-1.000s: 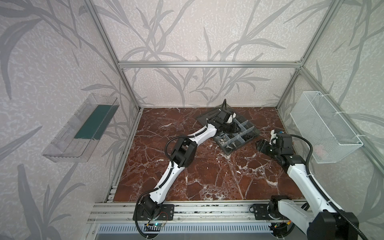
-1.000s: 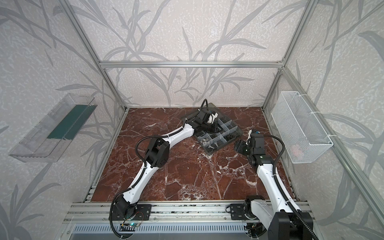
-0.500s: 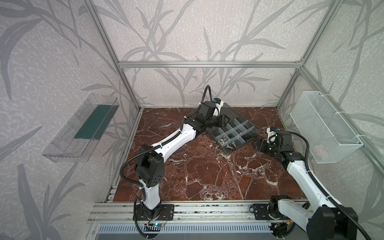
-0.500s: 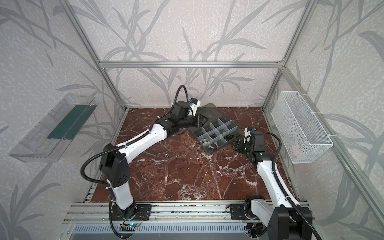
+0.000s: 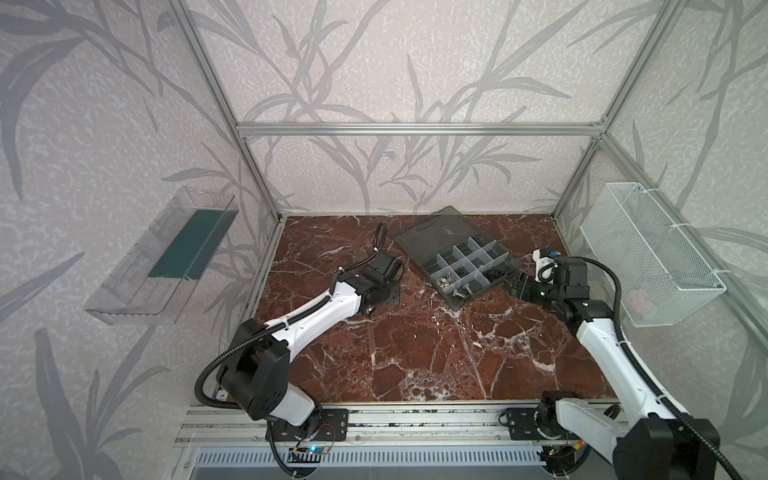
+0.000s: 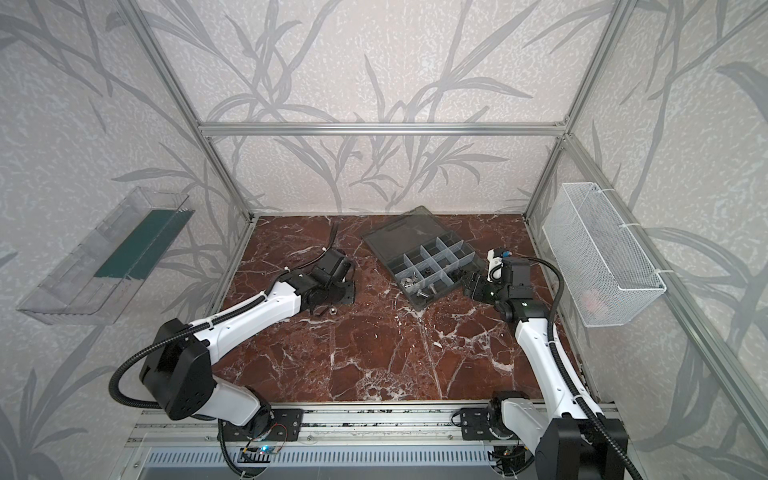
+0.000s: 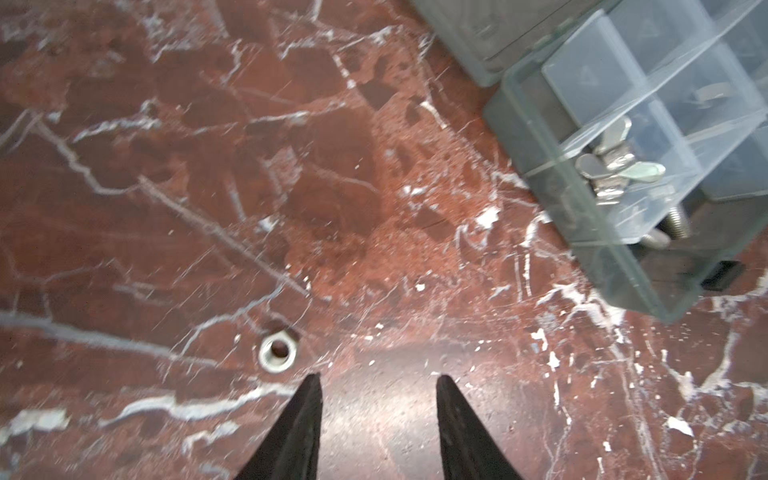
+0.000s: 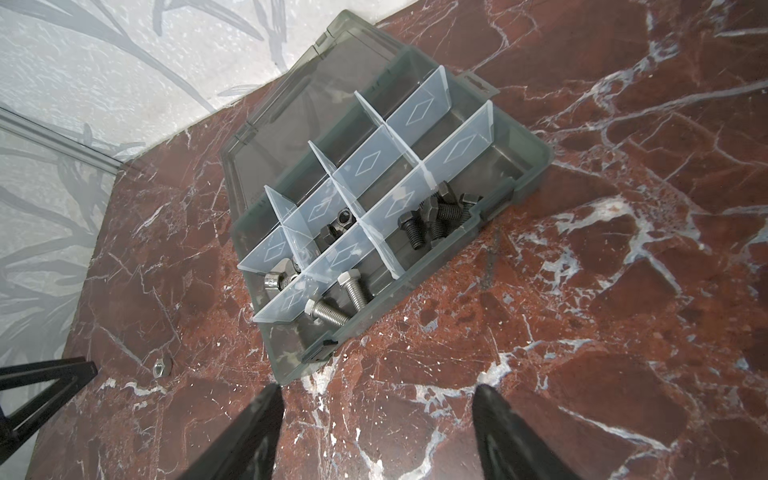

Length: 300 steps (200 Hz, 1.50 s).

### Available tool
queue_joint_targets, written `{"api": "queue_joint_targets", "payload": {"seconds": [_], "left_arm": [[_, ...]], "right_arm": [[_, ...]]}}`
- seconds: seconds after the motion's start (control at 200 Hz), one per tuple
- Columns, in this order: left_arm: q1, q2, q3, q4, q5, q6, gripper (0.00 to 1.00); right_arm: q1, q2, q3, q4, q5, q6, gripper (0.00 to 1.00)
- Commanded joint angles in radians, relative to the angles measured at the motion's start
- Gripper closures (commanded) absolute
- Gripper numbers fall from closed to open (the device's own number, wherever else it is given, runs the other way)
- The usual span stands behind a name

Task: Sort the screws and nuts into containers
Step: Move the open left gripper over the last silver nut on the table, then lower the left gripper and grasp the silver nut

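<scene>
Both empty, left gripper part-open just beside nut, right gripper wider

Glossy marble tabletop, translucent plastic organiser, shiny metal nut

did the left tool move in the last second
Yes. The left tool has swung left, off the smoky-grey plastic organiser box, and now hangs over the bare red marble tabletop beside a loose silver hexagonal nut.

Top cams high, looking down; wrist cams low, close, both see box
</scene>
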Motion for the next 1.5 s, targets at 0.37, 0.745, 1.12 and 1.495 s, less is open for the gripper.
{"api": "queue_joint_targets", "payload": {"seconds": [0.37,0.745,1.12,1.495], "left_arm": [[0.010,0.092,-0.066,-0.147,-0.082,-0.191,0.56],[0.052,0.170,-0.102,-0.045,-0.025,-0.155,0.57],[0.079,0.225,-0.081,-0.005,0.004,-0.099,0.50],[0.115,0.304,-0.056,0.007,0.007,-0.013,0.43]], "right_arm": [[0.000,-0.009,0.001,-0.010,-0.008,0.023,0.27],[0.001,-0.012,-0.011,0.000,-0.001,0.028,0.27],[0.002,-0.005,-0.019,0.006,0.003,0.029,0.27],[0.003,-0.001,-0.016,0.005,0.006,0.026,0.27]]}}
